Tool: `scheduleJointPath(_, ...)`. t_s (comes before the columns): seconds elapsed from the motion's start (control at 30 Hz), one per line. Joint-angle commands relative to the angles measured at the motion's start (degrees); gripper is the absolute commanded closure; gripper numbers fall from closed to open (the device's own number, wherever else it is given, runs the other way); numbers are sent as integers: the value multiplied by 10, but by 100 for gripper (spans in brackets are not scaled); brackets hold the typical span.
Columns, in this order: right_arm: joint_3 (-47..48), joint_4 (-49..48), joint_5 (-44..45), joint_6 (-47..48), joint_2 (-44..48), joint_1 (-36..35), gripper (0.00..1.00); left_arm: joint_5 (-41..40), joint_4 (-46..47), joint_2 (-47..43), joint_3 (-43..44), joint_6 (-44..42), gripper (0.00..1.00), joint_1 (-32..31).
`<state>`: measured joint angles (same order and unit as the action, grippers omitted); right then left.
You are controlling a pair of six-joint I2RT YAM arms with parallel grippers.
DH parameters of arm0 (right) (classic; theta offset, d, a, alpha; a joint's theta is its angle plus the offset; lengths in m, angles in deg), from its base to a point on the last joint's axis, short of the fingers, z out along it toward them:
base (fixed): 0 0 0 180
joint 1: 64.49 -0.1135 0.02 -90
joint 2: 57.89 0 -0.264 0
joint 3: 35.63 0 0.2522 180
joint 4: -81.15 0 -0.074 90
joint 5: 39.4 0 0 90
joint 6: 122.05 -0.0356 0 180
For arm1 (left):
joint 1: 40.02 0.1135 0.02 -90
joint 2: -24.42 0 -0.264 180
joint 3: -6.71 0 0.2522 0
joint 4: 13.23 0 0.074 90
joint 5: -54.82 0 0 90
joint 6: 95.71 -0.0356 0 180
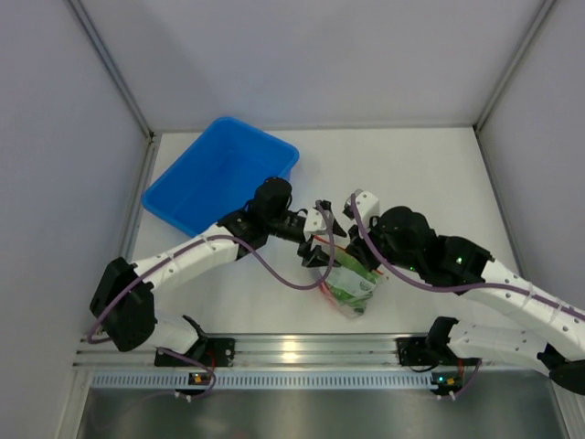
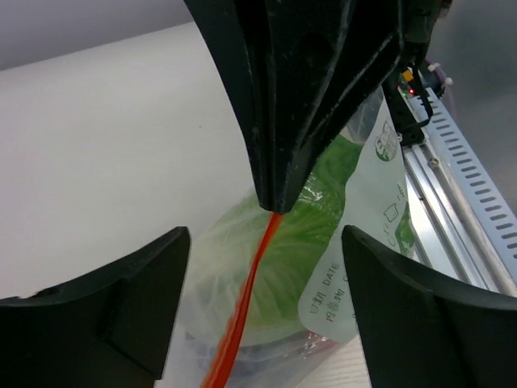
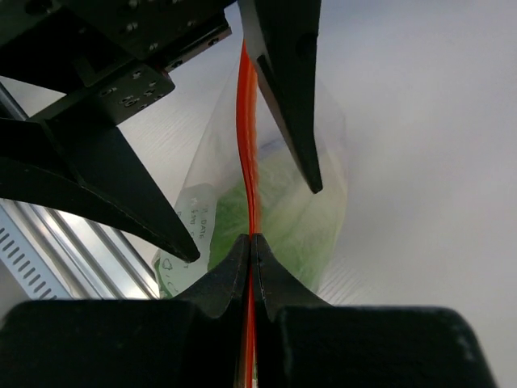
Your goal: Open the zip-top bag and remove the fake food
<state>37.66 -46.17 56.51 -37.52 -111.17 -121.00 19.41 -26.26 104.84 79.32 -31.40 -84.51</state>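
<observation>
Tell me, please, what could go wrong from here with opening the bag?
1. The left gripper stands open astride the zipper strip; closing there may pinch both lips together, so the zip-top bag would not open.
2. The right gripper is shut on only the thin strip; a pull might slip it free, with the lettuce head weighing inside.

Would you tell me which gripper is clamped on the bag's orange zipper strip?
The right gripper, shut on the zipper strip; the left gripper stands open astride it.
</observation>
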Motion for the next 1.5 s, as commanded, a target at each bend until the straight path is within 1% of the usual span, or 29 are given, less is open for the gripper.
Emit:
scheduleJointPath(0.0, 8, -38, 3, 10, 5, -11, 100, 42, -42, 6, 18, -33, 25, -6)
scheduleJointPath(0.07, 7, -44, 4, 10, 3, -11, 100, 24, -41, 10, 21, -28, 35, -13)
scheduleJointPath(0.1, 6, -45, 3, 9, 3, -11, 100, 20, -42, 18, 22, -25, 48, -14)
scheduleJointPath(0.2, 2, -53, 4, 6, 6, -11, 100, 9, -48, 34, 31, -16, 78, -16)
scheduleJointPath(0.23, 0, -53, 3, 5, 7, -11, 100, 7, -49, 37, 37, -12, 86, -16)
scheduleJointPath(0.27, -2, -55, 3, 2, 9, -11, 100, 3, -48, 37, 39, -9, 97, -17)
scheduleJointPath(0.3, -9, -60, 7, 2, 14, -11, 100, -4, -49, 36, 41, -7, 100, -17)
scheduleJointPath(0.47, -42, -80, 34, -16, 55, -11, 100, -16, -48, 9, 30, -15, 100, -17)
scheduleJointPath(0.5, -49, -81, 44, -22, 76, -11, 81, -17, -49, 4, 28, -16, 100, -17)
scheduleJointPath(0.53, -56, -82, 61, -25, 91, -11, 71, -20, -49, 0, 27, -14, 100, -17)
scheduleJointPath(0.57, -63, -84, 64, -29, 105, -11, 65, -26, -49, -8, 27, -9, 100, -17)
scheduleJointPath(0.6, -74, -85, 67, -32, 138, -11, 54, -32, -48, -12, 26, -1, 100, -17)
scheduleJointPath(0.63, -80, -89, 69, -36, 155, -11, 49, -41, -48, -18, 25, 2, 100, -17)
scheduleJointPath(0.7, -97, -94, 61, -42, 207, -11, 46, -51, -48, -28, 23, 8, 100, -17)
scheduleJointPath(0.83, -113, -94, 24, -36, 265, -11, 41, -67, -49, -33, 35, 34, 100, -17)
scheduleJointPath(0.93, -130, -94, 15, -29, 295, -11, 39, -54, -49, -35, 44, 45, 100, -17)
scheduleJointPath(1.03, -145, -99, 26, -20, 327, -10, 35, -34, -49, -39, 54, 59, 100, -17)
scheduleJointPath(1.1, -149, -95, 11, -6, 349, -11, 33, -17, -47, -43, 58, 64, 100, -17)
scheduleJointPath(1.2, -154, -95, -4, 7, 369, -11, 32, 7, -30, -54, 63, 82, 100, -17)
scheduleJointPath(1.43, -165, -103, -15, 18, 395, -11, 30, 23, -14, -75, 78, 109, 100, -17)
scheduleJointPath(1.47, -172, -122, -34, 16, 399, -11, 30, 37, 26, -88, 74, 133, 100, -17)
